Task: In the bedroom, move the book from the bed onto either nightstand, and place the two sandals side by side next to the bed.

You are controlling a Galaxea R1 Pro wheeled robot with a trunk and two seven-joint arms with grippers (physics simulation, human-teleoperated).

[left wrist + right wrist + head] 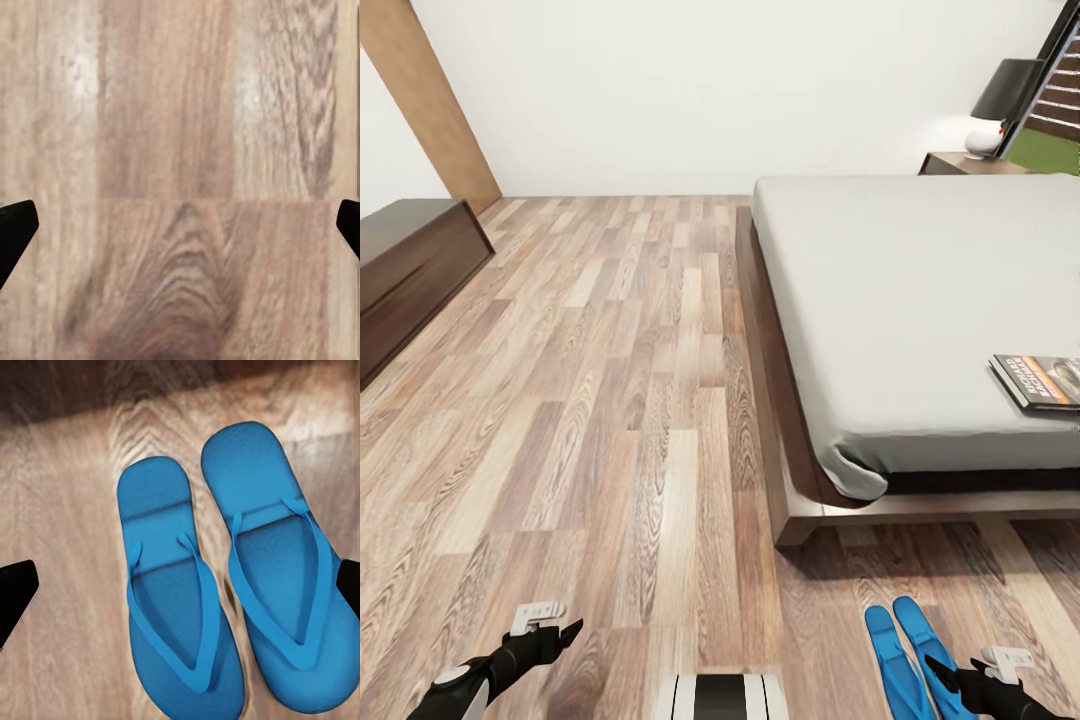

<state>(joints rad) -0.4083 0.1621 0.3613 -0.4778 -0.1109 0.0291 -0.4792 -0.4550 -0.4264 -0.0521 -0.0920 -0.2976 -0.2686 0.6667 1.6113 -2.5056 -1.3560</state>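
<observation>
Head view shows two bright blue flat sandals [905, 660] paired at lower right below the grey-mattressed wooden bed [920, 320], the right end effector [952, 678] hovering wide open and empty, suggesting placement is done.

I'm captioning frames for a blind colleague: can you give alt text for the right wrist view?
Two bright blue sandals lie side by side, close together, on the wood-plank floor, directly below the right gripper, whose dark jaws stand wide apart at the frame's edges.

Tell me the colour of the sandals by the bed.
Bright blue sandals, straps included; clearest in the right wrist view.
</observation>
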